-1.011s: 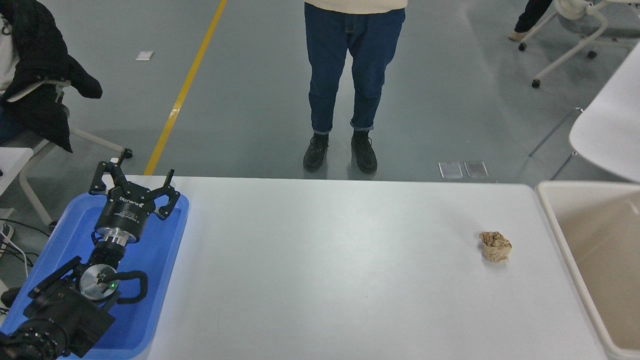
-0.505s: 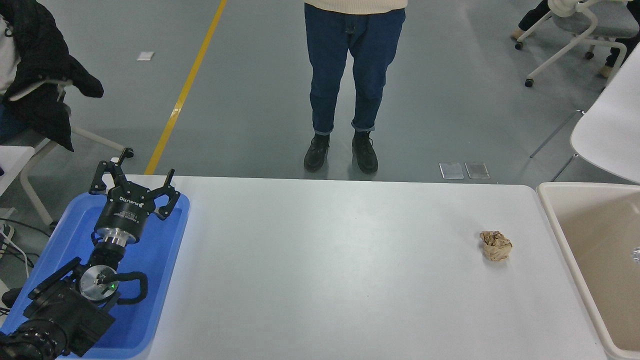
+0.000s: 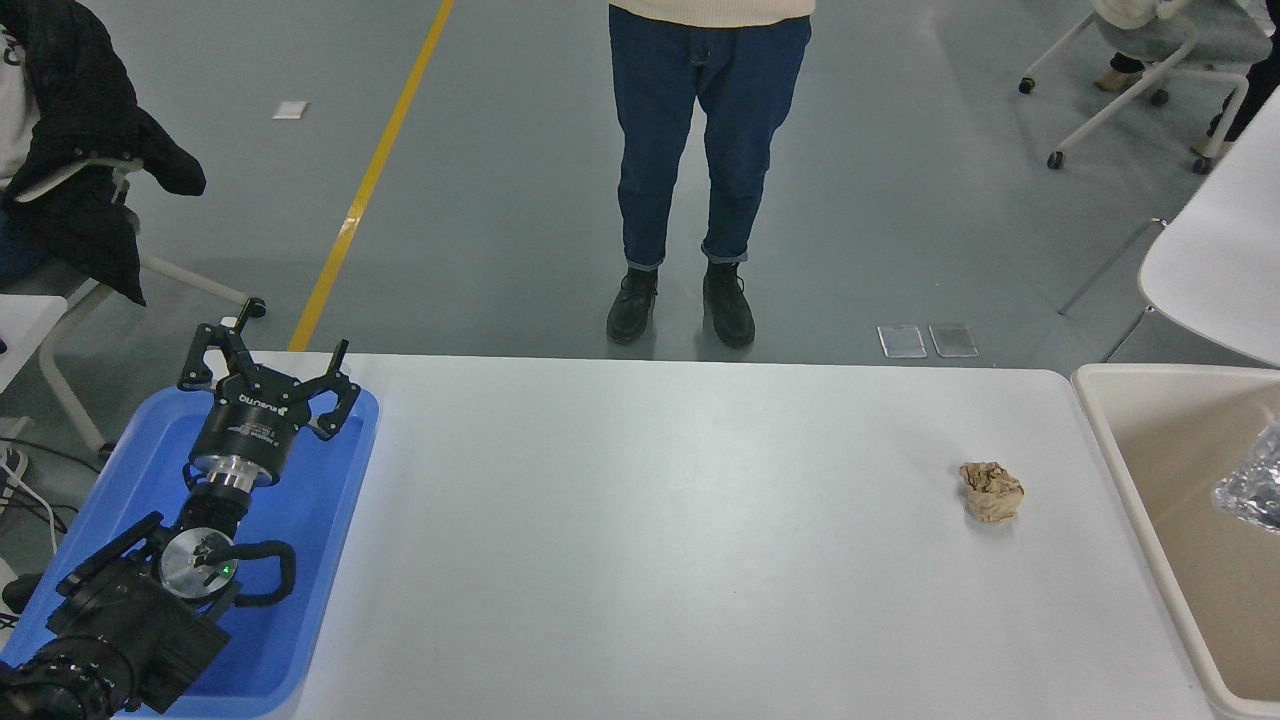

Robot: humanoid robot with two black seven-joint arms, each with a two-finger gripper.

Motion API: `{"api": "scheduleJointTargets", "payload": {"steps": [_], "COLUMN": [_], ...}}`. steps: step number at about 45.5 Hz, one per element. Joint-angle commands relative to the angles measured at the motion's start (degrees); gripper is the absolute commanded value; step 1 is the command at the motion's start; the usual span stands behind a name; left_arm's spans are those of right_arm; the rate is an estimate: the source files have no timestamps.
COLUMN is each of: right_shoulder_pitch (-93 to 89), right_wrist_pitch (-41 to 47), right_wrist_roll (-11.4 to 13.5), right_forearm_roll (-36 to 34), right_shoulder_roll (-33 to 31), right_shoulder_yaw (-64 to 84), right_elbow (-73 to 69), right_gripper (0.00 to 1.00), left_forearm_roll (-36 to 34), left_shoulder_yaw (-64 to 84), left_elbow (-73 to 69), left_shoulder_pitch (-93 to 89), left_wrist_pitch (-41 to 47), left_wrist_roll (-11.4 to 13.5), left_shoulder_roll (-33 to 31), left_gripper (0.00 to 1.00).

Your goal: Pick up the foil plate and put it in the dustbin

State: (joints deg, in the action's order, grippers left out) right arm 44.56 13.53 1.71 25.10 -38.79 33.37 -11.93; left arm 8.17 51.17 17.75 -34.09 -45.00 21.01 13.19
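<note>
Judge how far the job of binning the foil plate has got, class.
Nearly done: the foil plate shows over the dustbin at the right edge, off the table. Whether it is released cannot be seen; the right gripper is out of view. The left gripper sits parked over the blue tray.

From my head camera I see the white table (image 3: 680, 560) spanning most of the view. A small crumpled brown paper ball (image 3: 991, 491) rests on it at 3 o'clock, near the right edge. A shallow blue tray (image 3: 330, 520) sits at 9 o'clock along the left edge.
</note>
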Motion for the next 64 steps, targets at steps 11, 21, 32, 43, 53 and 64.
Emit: {"api": "scheduleJointTargets", "payload": {"steps": [11, 21, 32, 43, 53, 64], "right_shoulder_pitch": [-3.33, -5.09, -6.06, -6.59, -5.54, 1.66], "right_wrist_pitch": [-4.39, -5.97, -13.6, -18.89, -18.81, -18.63], "right_wrist_roll": [6.28, 6.2, 6.11, 6.02, 6.02, 5.85], "right_forearm_roll": [-0.05, -0.05, -0.05, -0.05, -0.05, 0.12], "right_shoulder_roll": [5.48, 6.8, 7.06, 6.89, 5.49, -4.27], "right_shoulder_yaw": [-5.16, -5.6, -6.21, -6.3, -6.3, -4.81], "right_elbow": [5.95, 7.09, 7.18, 6.13, -0.02, -19.96], "right_gripper": [0.0, 0.0, 0.67, 0.99, 0.99, 0.99], "left_forearm_roll": [0.0, 0.0, 0.0, 0.0, 0.0, 0.0], "left_shoulder_yaw": [-0.02, -0.02, -0.01, -0.02, 0.07, -0.02], "left_elbow": [0.0, 0.0, 0.0, 0.0, 0.0, 0.0], "left_shoulder_pitch": [-0.01, -0.01, 0.07, -0.01, -0.01, -0.01], "left_wrist_pitch": [0.0, 0.0, 0.0, 0.0, 0.0, 0.0], "left_wrist_roll": [0.0, 0.0, 0.0, 0.0, 0.0, 0.0], "left_shoulder_roll": [0.0, 0.0, 0.0, 0.0, 0.0, 0.0], "left_gripper": [1.0, 1.0, 1.0, 1.0, 1.0, 1.0]}}
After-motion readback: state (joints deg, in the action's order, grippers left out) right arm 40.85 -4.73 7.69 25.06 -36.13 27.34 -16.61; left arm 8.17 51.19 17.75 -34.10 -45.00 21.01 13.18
